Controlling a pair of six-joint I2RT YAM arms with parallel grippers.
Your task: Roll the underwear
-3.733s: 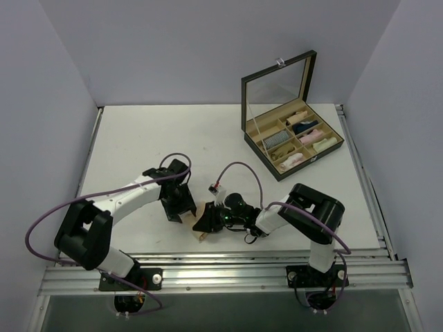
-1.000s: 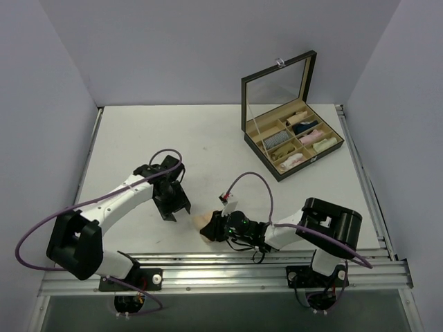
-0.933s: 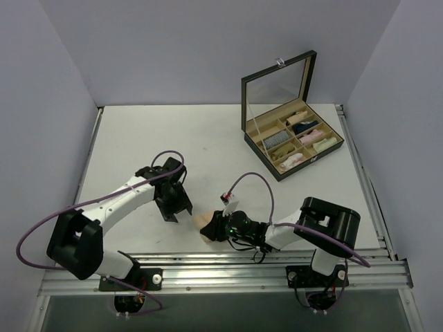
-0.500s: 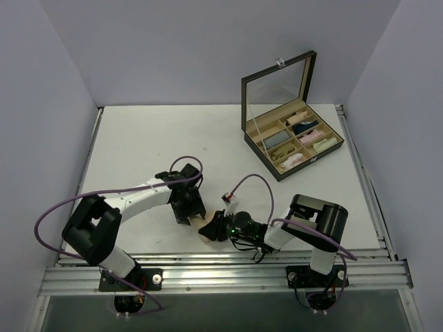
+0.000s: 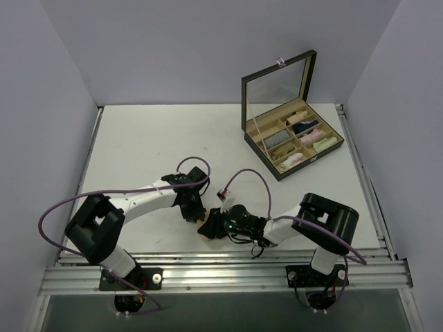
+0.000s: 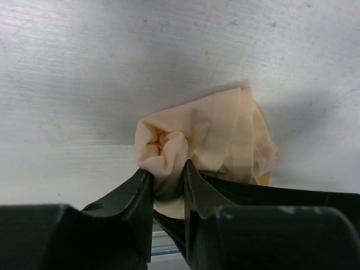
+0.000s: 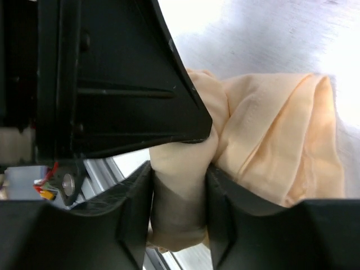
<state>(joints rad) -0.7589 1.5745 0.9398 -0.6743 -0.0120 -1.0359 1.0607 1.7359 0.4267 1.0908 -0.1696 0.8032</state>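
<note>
Two pairs of black fingers pinch the underwear [image 6: 209, 138], a small, crumpled wad of thin, matte peach-beige cloth that lies on the table [image 5: 138, 138] at about 6 o'clock, close to the near edge. In the left wrist view the cloth bunches into soft, rounded puckers at its 9 o'clock side and falls in smoother, flatter folds toward 3 o'clock. A narrow tuck at its 6 o'clock edge is squeezed between the almost-meeting fingers of the left gripper [image 6: 167, 169]. In the right wrist view the right gripper [image 7: 179, 174] clamps a thicker, shaded roll of the same cloth between its curved fingers, and longer pleats fan out toward 3 o'clock. The left gripper's smooth, angular black body presses against the cloth from 10 o'clock. From above, the two grippers meet nose to nose, the left gripper [image 5: 197, 211] just at 10 o'clock of the right gripper [image 5: 210, 226], and the garment is all but hidden between them. The tabletop is white with a fine brushed grain. At 2 o'clock, well apart, stands an open, dark-rimmed box [image 5: 263, 161] with a glassy lid, its compartments holding small cloth rolls [image 5: 294, 159].
</note>
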